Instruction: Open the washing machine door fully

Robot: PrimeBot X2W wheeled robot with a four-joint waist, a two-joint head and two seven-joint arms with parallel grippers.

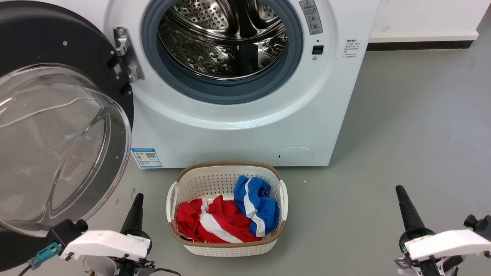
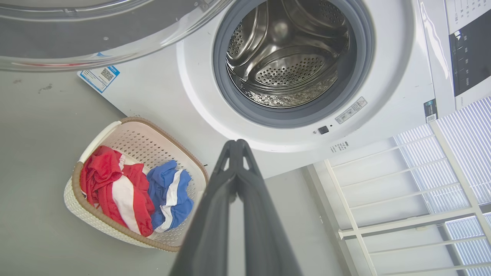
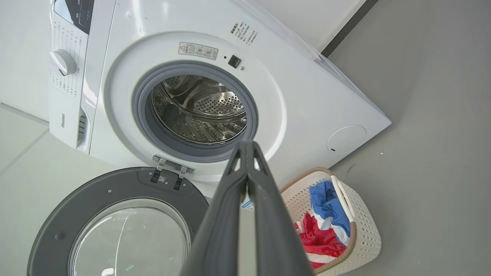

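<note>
My left gripper [image 1: 138, 197] sits low at left, its two long dark fingers pressed together and holding nothing. My right gripper [image 1: 400, 190] sits low at right, same state (tips meet in both wrist views). Between them on the grey floor [image 1: 402, 134] is a white perforated plastic laundry basket with brown rim [image 1: 226, 249], holding a red-and-white garment [image 1: 211, 222] and a blue-and-white garment [image 1: 255, 207]. Near my left gripper, not touching it, the large round glossy black washing machine door with clear bulging glass bowl [image 1: 57, 50] stands swung out on its metal hinge [image 1: 124, 53], left of the opening. Behind the basket is the big white front-loading washing machine [image 1: 238, 130], with its grey rubber gasket [image 1: 226, 90] and perforated steel drum [image 1: 226, 38] uncovered.
</note>
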